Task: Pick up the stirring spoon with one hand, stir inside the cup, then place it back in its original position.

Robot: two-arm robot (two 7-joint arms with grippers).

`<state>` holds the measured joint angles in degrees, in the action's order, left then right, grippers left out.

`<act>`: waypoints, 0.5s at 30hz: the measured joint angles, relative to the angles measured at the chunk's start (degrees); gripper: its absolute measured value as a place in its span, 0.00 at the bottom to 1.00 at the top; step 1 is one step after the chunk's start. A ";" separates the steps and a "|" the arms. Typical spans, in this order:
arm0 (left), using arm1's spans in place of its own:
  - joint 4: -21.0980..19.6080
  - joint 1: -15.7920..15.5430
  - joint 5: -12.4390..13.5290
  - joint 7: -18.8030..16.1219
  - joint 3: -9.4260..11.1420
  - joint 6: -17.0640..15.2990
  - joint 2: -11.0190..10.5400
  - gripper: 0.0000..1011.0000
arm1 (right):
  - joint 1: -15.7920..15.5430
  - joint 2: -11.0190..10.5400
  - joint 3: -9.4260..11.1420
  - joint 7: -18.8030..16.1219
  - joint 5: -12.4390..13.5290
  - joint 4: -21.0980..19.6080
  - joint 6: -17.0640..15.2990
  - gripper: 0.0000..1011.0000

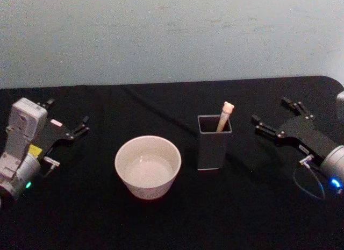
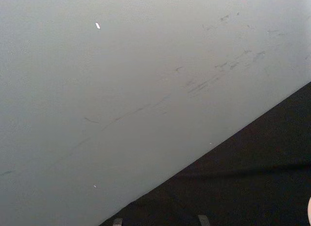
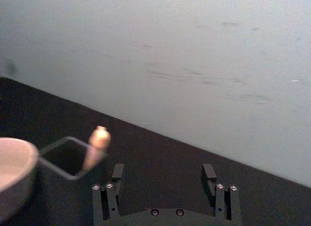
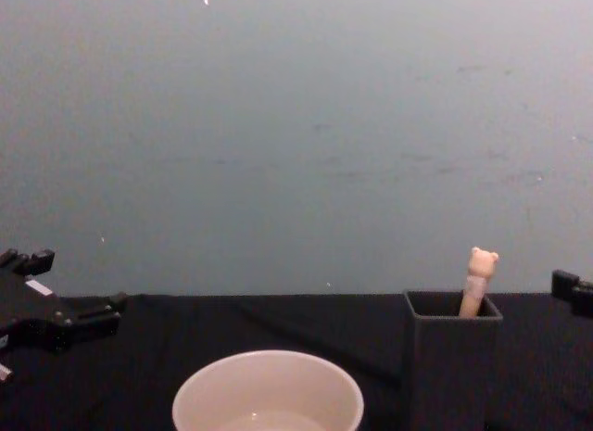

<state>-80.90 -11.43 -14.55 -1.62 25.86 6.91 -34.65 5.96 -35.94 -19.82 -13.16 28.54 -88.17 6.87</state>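
Stirring spoon (image 1: 225,114) stands in the holder (image 1: 209,151) beside the cup (image 1: 146,184); left tool (image 1: 67,114) and right tool (image 1: 274,114) both splayed.

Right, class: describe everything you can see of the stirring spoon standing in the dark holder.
The stirring spoon stands in the dark grey square holder, tilted toward its right wall. The upper beige handle and the tiny bear head rise above the rim; the rest is hidden inside. Only the holder touches it; the left gripper and right gripper sit open, apart.
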 joint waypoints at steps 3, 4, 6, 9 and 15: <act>0.00 0.00 0.00 0.00 0.00 0.00 0.00 0.99 | -0.28 -0.15 0.39 -3.57 2.48 -0.38 -0.30 0.99; 0.00 0.00 0.00 0.00 0.00 0.00 0.00 0.99 | -0.30 -0.16 0.49 -4.74 3.25 -0.42 -0.39 0.99; 0.00 0.00 0.00 0.00 0.00 0.00 0.00 0.99 | -0.15 -0.06 0.70 -8.62 5.65 -0.41 -0.76 0.99; 0.00 0.00 0.00 0.00 0.00 0.00 0.00 0.99 | 0.27 0.32 0.73 -11.06 6.99 -0.14 -1.17 0.99; 0.00 0.00 0.00 0.00 0.00 0.00 0.00 0.99 | 2.55 2.27 0.23 -14.93 8.30 2.10 -2.76 0.99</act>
<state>-80.90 -11.43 -14.55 -1.62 25.86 6.91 -34.65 8.51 -33.67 -19.58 -28.09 36.84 -86.07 4.11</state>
